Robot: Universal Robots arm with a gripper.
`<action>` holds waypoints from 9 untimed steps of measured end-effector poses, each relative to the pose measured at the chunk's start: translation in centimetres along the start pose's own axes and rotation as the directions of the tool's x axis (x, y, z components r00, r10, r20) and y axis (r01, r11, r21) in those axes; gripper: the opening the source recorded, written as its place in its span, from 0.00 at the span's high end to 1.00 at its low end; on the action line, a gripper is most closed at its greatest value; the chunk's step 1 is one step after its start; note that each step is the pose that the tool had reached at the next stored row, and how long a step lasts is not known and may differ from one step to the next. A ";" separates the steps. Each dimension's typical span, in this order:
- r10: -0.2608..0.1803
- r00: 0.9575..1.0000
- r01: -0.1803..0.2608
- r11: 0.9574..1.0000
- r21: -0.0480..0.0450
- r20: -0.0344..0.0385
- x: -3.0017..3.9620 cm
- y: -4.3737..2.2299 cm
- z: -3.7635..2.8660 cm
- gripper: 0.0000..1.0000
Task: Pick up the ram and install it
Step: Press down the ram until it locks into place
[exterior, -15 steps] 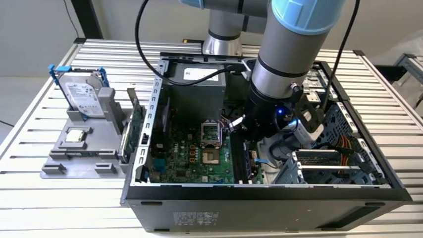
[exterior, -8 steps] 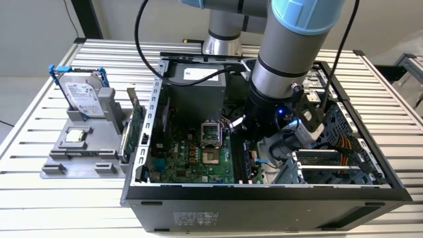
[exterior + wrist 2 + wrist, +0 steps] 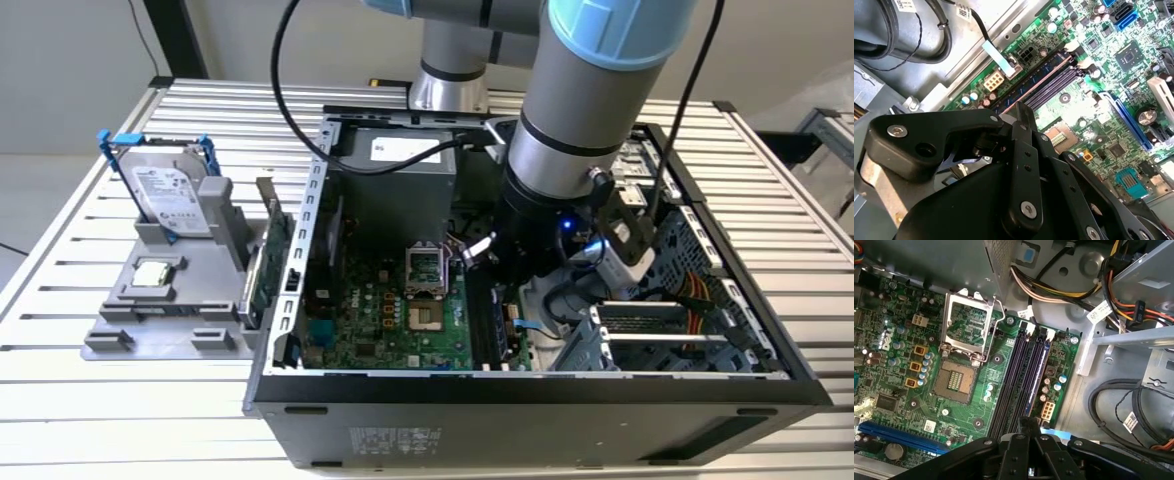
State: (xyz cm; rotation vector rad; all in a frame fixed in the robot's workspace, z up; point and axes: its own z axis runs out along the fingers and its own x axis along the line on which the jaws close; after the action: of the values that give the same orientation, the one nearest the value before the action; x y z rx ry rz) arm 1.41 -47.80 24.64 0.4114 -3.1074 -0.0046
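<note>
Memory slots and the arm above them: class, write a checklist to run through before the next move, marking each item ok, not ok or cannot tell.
1. Gripper lined up over the memory slots: ok, it sits just above their near end in both wrist views.
2. Ram held or already seated: cannot tell.
3. White latches at the slots' far end open: cannot tell.
4. Cable bundle off the slots: ok, it runs past their far end, not across them.
5. Case open for access: ok, its side is off and the arm reaches in from above.
</note>
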 end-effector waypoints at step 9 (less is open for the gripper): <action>-0.049 0.999 0.049 0.999 0.000 0.000 0.00 0.00 0.00 1.00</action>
State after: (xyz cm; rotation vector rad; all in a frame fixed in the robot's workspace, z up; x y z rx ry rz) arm 1.41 -47.80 24.64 0.4873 -3.0964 -0.0043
